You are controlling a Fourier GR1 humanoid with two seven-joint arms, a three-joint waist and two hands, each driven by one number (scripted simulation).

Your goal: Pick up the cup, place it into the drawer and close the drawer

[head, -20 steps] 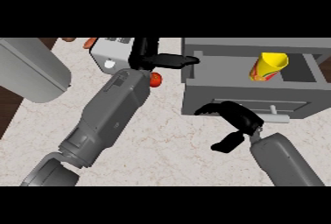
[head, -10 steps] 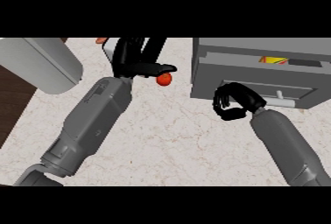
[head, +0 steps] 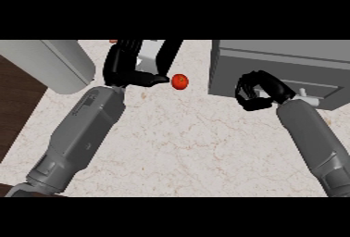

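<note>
The grey drawer unit (head: 287, 60) stands at the upper right of the head view, its drawer front (head: 301, 83) flush with the body and no gap showing. The cup is not visible. My right hand (head: 256, 90) rests against the drawer front with its fingers curled and nothing in them, just left of the small pale handle (head: 311, 99). My left hand (head: 133, 65) is at the upper middle, fingers straight and pointing away, thumb stretched toward a small red tomato (head: 180, 81).
A large grey rounded container (head: 51, 62) lies at the upper left. The dark wooden floor (head: 17, 106) shows beyond the counter's left edge. Bare marble counter (head: 198, 148) spreads between my two forearms.
The drawer, open a second ago with the yellow cup showing inside, has slid shut as my right hand moved toward it. The cup is now out of sight.
</note>
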